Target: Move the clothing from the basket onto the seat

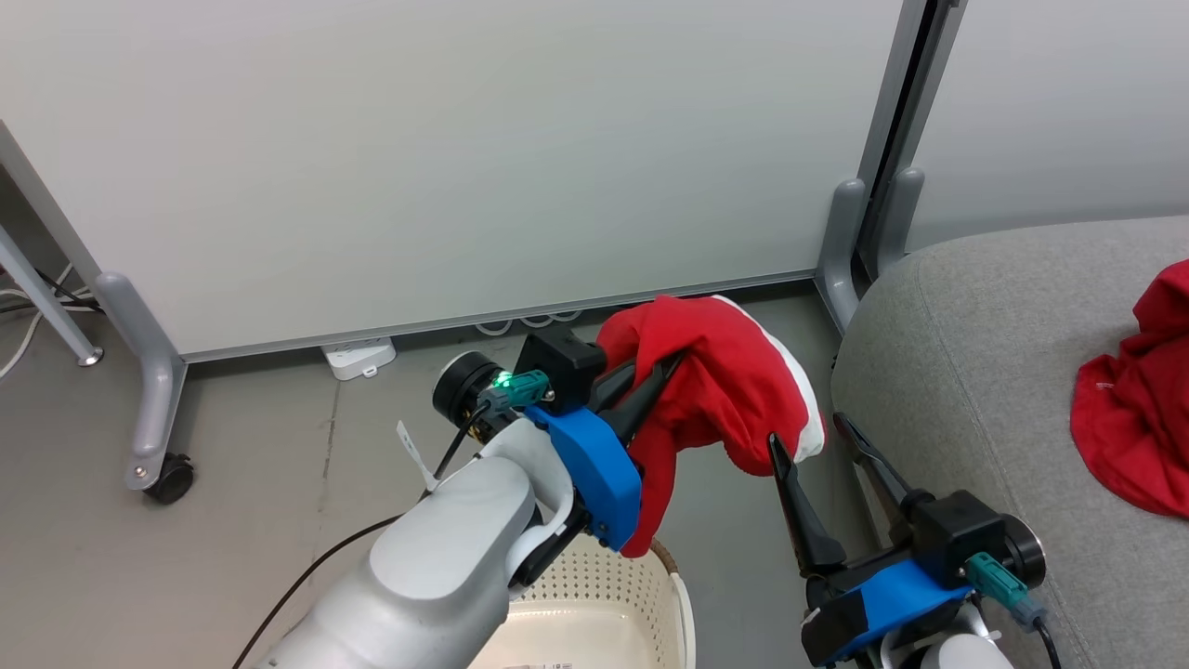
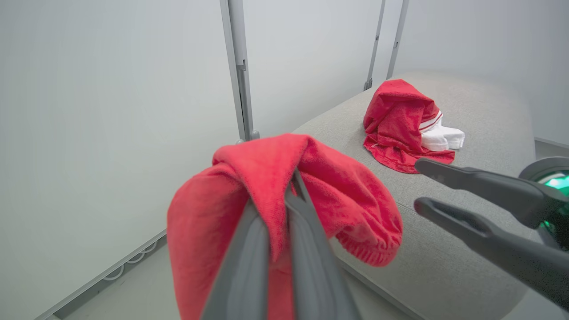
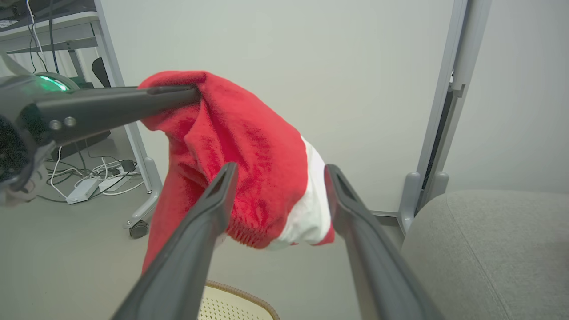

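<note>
- The basket (image 1: 594, 581) stands on the floor (image 1: 232, 520) at the bottom of the head view, under the left forearm. The part in view is bare cream perforated wall and a pale bottom.
- The seat (image 1: 966, 372) is to the right, carrying one red garment with white parts (image 2: 395, 120) crumpled on its top surface.
- The other red garment (image 1: 734, 390) is in the air, between the white partition panel (image 1: 464, 167) and the seat's edge. It is draped over the left gripper, and its tail hangs down towards the basket rim.
- The left gripper (image 1: 664, 367) reaches forward and to the right, above the basket. Its fingers are pressed together on a fold of the hanging garment.
- The right gripper (image 1: 806, 430) points up beside the seat's front corner with its jaws spread wide. Its fingertips are at the garment's white-edged lower hem and grip nothing.
</note>
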{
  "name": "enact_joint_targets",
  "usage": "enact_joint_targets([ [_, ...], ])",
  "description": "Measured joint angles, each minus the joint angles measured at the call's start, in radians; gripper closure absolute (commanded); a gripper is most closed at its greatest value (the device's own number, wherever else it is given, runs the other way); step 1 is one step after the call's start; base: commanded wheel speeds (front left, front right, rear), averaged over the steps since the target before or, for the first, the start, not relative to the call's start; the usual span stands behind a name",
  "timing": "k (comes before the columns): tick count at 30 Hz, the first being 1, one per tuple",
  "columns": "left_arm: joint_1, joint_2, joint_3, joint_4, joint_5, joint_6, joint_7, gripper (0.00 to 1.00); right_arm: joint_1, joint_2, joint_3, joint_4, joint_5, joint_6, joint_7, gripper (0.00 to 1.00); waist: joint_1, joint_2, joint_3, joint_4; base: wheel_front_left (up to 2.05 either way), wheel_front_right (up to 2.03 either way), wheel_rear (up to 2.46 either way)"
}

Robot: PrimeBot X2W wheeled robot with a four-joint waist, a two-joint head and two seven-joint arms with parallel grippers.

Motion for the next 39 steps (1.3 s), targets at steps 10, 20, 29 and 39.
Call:
enact_joint_targets([
  [10, -0.029, 0.001, -0.078, -0.002, -0.073, 0.035, -0.011, 1.0, 0.0, 0.0, 0.015, 0.01, 0.006, 0.0, 0.0, 0.0, 0.0, 0.0, -0.008, -0.012, 0.0, 0.0, 0.0],
  [20, -0.044, 0.0, -0.129, 0.008, -0.124, 0.051, -0.032, 1.0, -0.028, 0.0, 0.067, 0.059, -0.019, 0.0, 0.036, 0.0, 0.0001, 0.0, 0.002, -0.012, 0.0, 0.0, 0.0],
  [29, -0.053, 0.001, -0.185, -0.001, -0.165, 0.053, -0.042, 1.0, -0.152, 0.0, 0.088, 0.196, -0.06, 0.0, 0.043, 0.0, 0.0001, 0.0, 0.01, 0.003, 0.0, 0.0, 0.0],
  [39, -0.063, 0.001, -0.234, -0.017, -0.201, 0.06, -0.046, 1.0, -0.288, 0.0, 0.109, 0.393, -0.082, 0.0, 0.032, 0.0, 0.0001, 0.0, 0.005, 0.021, 0.0, 0.0, 0.0],
])
